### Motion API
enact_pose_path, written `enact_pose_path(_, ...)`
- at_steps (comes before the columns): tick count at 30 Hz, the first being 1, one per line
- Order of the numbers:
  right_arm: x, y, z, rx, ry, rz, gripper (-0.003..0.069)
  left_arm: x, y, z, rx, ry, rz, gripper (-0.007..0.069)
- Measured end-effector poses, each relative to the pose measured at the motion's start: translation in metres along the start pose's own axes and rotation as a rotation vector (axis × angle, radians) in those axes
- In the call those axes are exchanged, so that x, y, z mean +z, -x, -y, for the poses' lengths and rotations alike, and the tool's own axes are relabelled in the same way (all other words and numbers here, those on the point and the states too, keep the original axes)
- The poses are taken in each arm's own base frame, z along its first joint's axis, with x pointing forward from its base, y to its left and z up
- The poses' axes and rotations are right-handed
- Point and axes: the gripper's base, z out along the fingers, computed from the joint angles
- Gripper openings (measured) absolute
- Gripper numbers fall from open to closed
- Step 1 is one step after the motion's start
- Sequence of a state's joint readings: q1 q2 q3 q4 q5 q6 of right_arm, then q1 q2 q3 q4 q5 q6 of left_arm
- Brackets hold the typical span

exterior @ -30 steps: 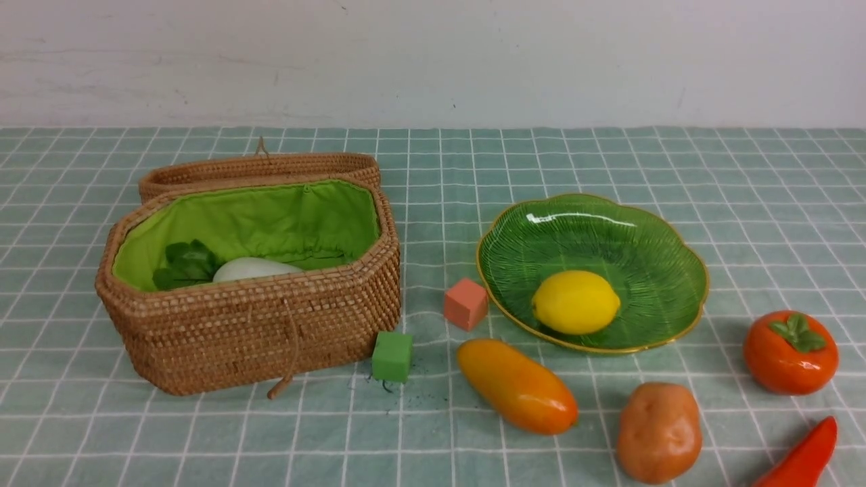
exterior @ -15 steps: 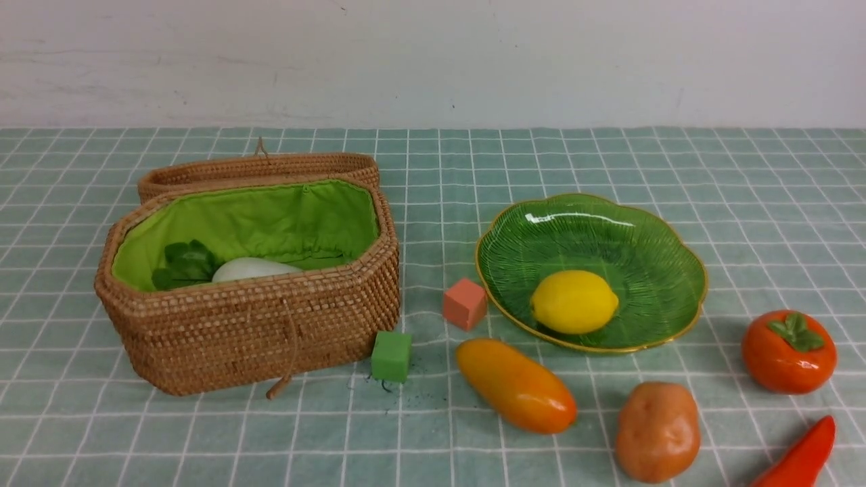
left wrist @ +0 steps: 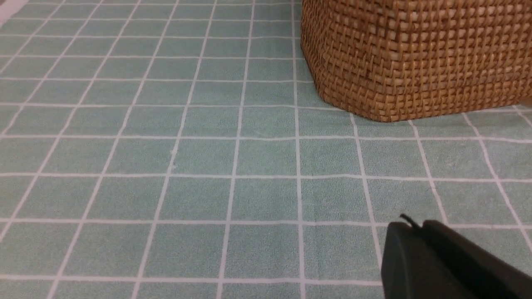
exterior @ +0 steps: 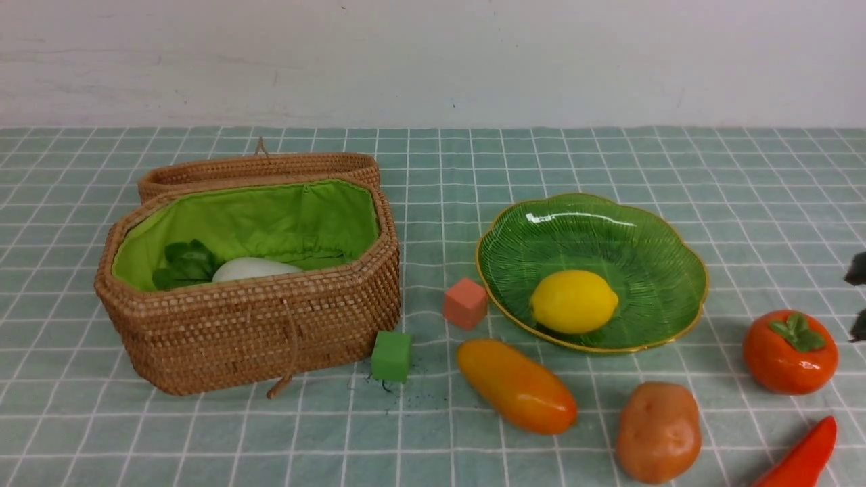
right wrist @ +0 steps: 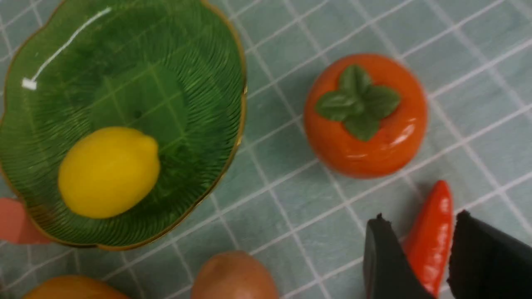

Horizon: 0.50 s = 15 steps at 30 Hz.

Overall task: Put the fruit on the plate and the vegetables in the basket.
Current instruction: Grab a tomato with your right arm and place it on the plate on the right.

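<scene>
With twelve o'clock pointing away from the robot, the tan wicker basket (exterior: pixel 250 331) sits on the left half of the cloth-covered bench (exterior: pixel 609 155). Its lid (exterior: pixel 257 166) is thrown back at twelve o'clock and its bright green lining (exterior: pixel 270 216) is showing. Inside lies the white radish (exterior: pixel 254 268), its dark leaves (exterior: pixel 186 264) toward nine o'clock.

The ribbed green glass plate (exterior: pixel 649 230), gold-rimmed, stands at the basket's three o'clock. It carries the yellow lemon (exterior: pixel 574 302) near its six-o'clock edge. Around the plate:
- the orange-yellow mango (exterior: pixel 517 385) lies at seven o'clock, just beside the rim;
- the brown potato (exterior: pixel 657 431) lies at six;
- the persimmon (exterior: pixel 789 352), with its green cap, lies at four;
- the red pepper (exterior: pixel 802 456) lies at five, cut by the picture's edge.

A salmon cube (exterior: pixel 465 304) sits just beside the plate's nine-o'clock rim. A green cube (exterior: pixel 392 356) sits by the basket's near right corner.

Bare bench stretches beyond the plate at twelve o'clock and in front of the basket at six.

The left pincer (left wrist: pixel 411 228) is closed and empty, over bare bench near a basket corner. The right pincer (right wrist: pixel 420 216) stands partly open and grips nothing. Its wrist view shows the pepper through the gap. In the front view only its two dark tips show, at the persimmon's one o'clock.
</scene>
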<state>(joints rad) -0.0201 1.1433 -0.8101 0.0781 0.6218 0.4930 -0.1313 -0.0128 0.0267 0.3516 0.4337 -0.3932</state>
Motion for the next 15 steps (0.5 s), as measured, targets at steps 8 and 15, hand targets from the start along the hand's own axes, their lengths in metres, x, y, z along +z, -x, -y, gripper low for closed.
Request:
enact_pose_path(8, 0.05, 0.047, 0.043, 0.212, 0.031, -0.087, 0.0398, 0.0, 0.0, 0.0, 0.0, 0.0, 0.0, 0.0044)
enact_pose_path(15, 0.105, 0.051, 0.063, 0.218, 0.104, -0.13, 0.0584, 0.0, 0.0, 0.0, 0.0, 0.0, 0.0, 0.0054)
